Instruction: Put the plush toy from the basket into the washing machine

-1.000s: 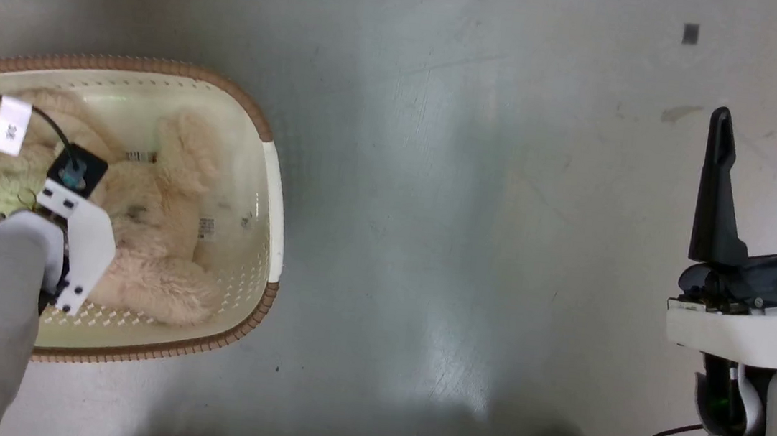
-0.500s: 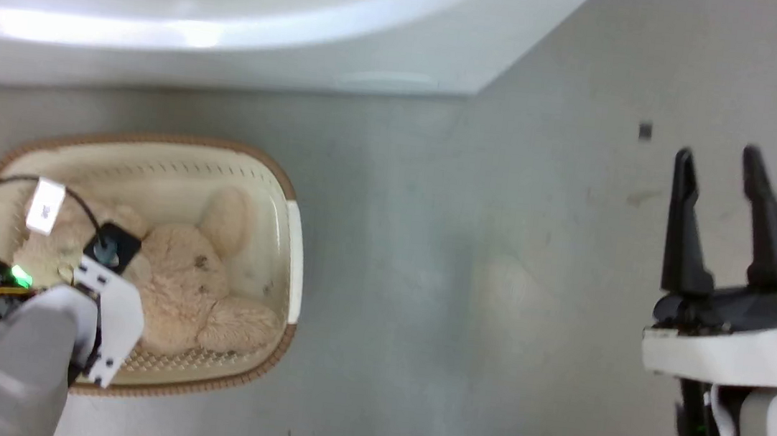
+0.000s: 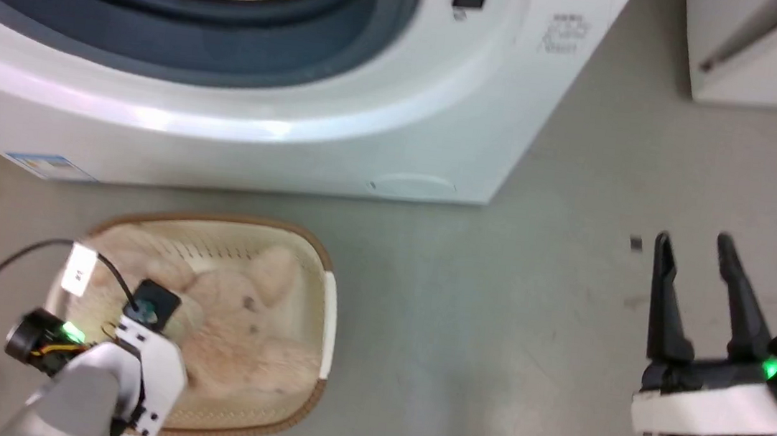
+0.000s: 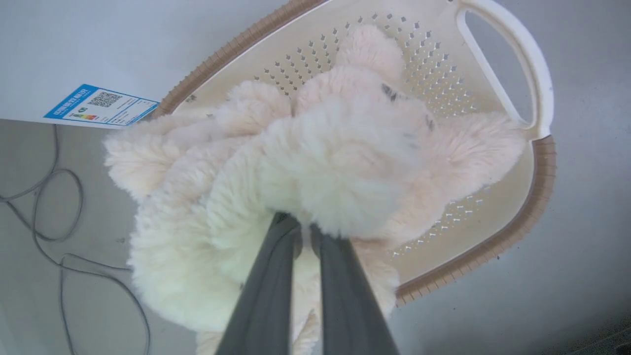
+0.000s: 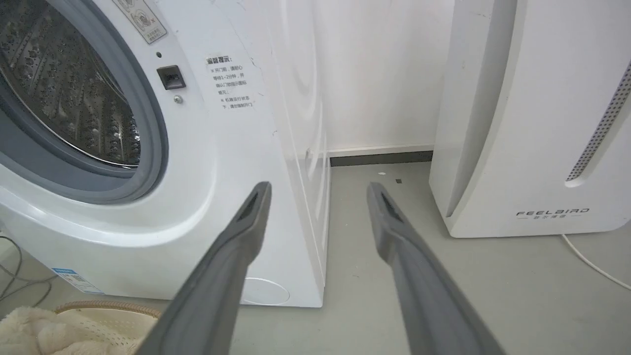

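My left fingers [image 4: 301, 228] are pinched narrow on a tuft of the toy [image 4: 340, 162], which is bunched over the basket [image 4: 541, 187], one side spilling past its rim. The basket sits on the floor [image 3: 491, 344] just before the washer [image 3: 385, 116], its drum [image 5: 74, 98] showing through the round opening. My right fingers [image 3: 693, 243] stand wide, holding nothing, well apart from the basket.

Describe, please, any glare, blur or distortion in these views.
Head view: a glare band lies across the washing machine, and the plush toy looks soft. Left wrist view: its nearest fur is washed out. Right wrist view: evenly lit, edges bowed.
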